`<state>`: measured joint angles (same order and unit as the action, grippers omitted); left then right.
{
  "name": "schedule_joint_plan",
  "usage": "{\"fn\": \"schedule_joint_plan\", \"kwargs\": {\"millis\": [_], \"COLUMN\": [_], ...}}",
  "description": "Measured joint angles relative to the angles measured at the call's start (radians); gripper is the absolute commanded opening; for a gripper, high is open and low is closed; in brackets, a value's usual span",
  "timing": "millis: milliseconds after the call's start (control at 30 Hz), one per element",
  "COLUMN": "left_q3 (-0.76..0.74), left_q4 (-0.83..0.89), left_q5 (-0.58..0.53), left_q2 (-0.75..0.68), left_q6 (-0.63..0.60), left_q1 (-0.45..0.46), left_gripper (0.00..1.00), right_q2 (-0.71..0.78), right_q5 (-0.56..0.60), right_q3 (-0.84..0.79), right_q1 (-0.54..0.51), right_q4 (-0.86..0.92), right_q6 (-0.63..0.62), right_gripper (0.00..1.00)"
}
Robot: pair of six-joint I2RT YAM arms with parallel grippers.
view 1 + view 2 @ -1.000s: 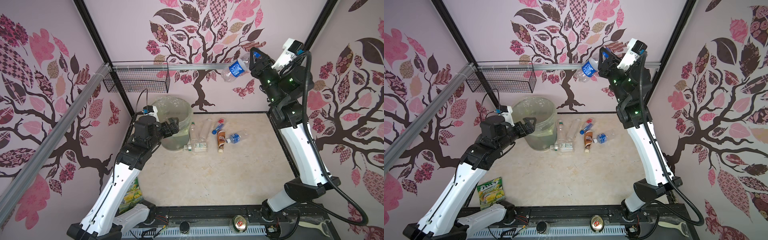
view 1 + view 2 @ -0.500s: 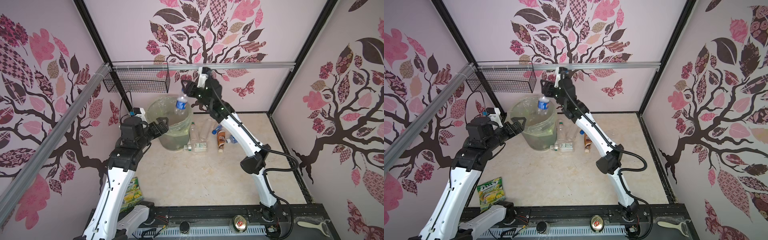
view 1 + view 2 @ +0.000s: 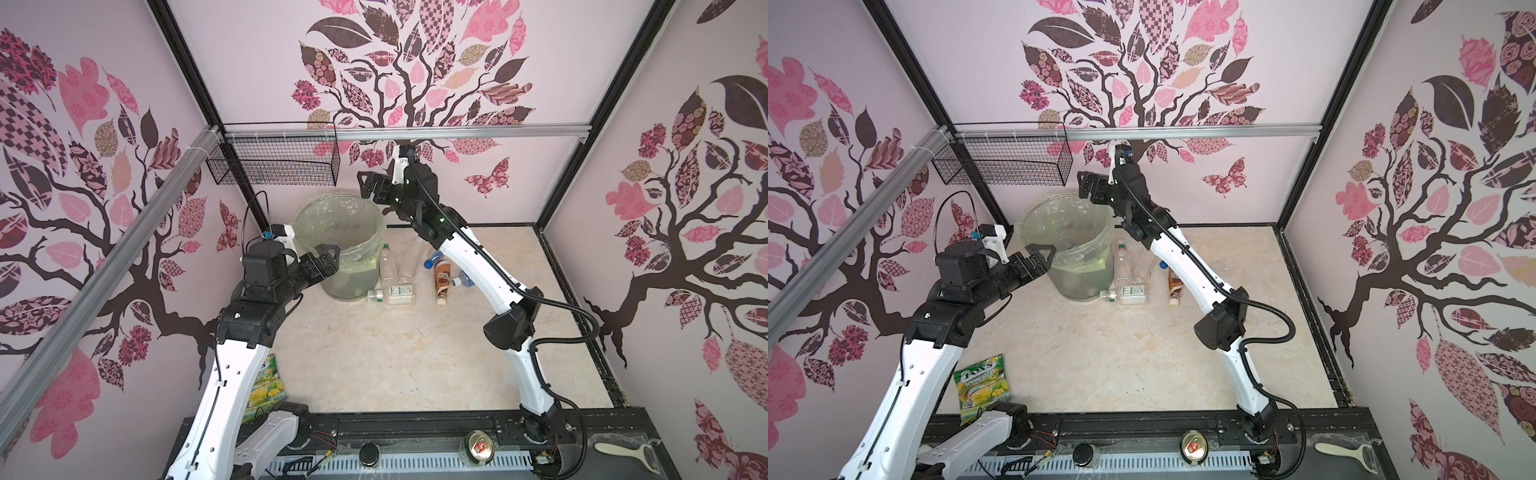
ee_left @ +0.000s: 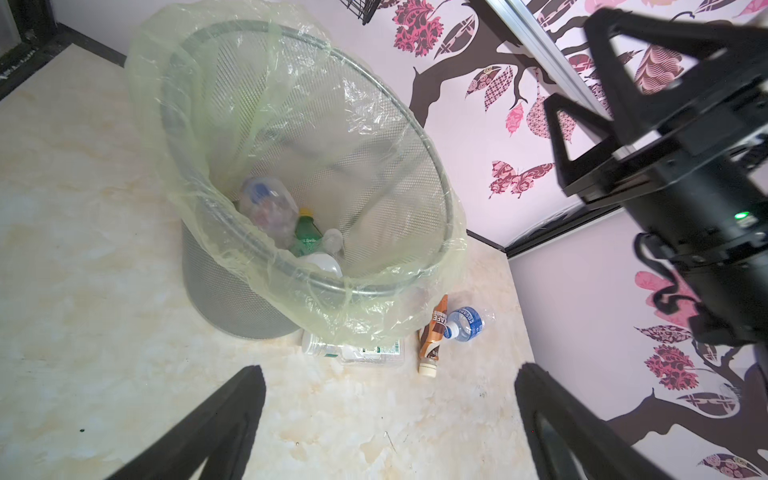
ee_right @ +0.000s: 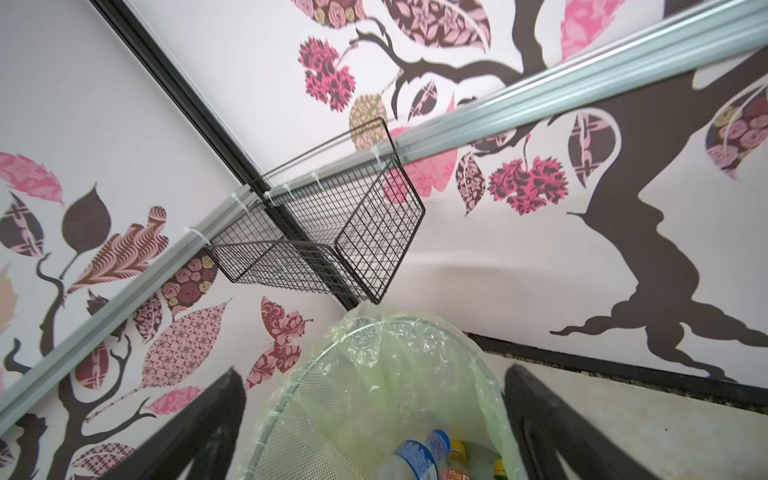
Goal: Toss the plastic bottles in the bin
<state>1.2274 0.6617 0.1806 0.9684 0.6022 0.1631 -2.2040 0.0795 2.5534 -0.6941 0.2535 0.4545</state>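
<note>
From where I stand, the right gripper [image 3: 369, 187] hangs above the far rim of the bin [image 3: 353, 264], jaws wide apart with nothing between them. The left gripper [image 3: 330, 259] hovers at the near side of the rim, jaws also spread and empty. Down inside the liner several bottles [image 4: 272, 208] lie heaped at the bottom, a blue-labelled bottle [image 5: 413, 457] among them. More wait on the floor just beside the bin: a clear bottle with a white label [image 3: 395, 291] lies against its foot, a brown coffee bottle [image 3: 441, 277] is next to that, and a small water bottle [image 4: 465, 322] is just beside the brown one. Further clear ones lie behind, though the right arm covers part of that cluster and I cannot count them surely.

These look empty and feather-light. They are thin-walled (the sort that crackles and dents under a squeeze) and smooth and round enough to roll or squirt out of a pinch. I would take one across the middle of the body, over the label, closing gently. The brown one seems stiffer and should bear a firmer hold.

A second ago the right gripper was high on the right side, clamped on a blue-labelled bottle. Half a second ago it carried that bottle over the bin. Now the jaws have let go and the bottle is inside. The left arm has shifted only a little.
</note>
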Motion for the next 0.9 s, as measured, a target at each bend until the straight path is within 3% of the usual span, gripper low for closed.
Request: {"fn": "schedule_joint_plan", "kwargs": {"millis": [133, 333, 633, 767, 900], "left_q3": [-0.022, -0.071, -0.217, -0.332, -0.422], "left_q4": [0.018, 0.034, -0.003, -0.073, -0.130], "left_q5": [0.018, 0.043, -0.011, -0.013, 0.002], "left_q2": [-0.009, -0.021, 0.013, 0.035, 0.098], "left_q6": [0.000, 0.014, 0.075, 0.134, 0.186], "left_q1": [0.000, 0.029, 0.276, 0.313, 0.314], "left_gripper": [0.98, 0.98, 0.98, 0.98, 0.98], "right_q2": [0.103, 0.343, 0.734, 0.803, 0.783], "right_q5": [0.007, -0.010, -0.030, -0.038, -0.085], "right_q3": [-0.083, -0.416, -1.047, -1.246, -1.370], "right_q1": [0.000, 0.027, 0.182, 0.186, 0.185], "right_q4": [0.009, 0.005, -0.062, -0.101, -0.122], "right_q6": [-0.027, -0.075, -0.118, -0.123, -0.118], "right_gripper": [1.00, 0.99, 1.00, 0.99, 1.00]}}
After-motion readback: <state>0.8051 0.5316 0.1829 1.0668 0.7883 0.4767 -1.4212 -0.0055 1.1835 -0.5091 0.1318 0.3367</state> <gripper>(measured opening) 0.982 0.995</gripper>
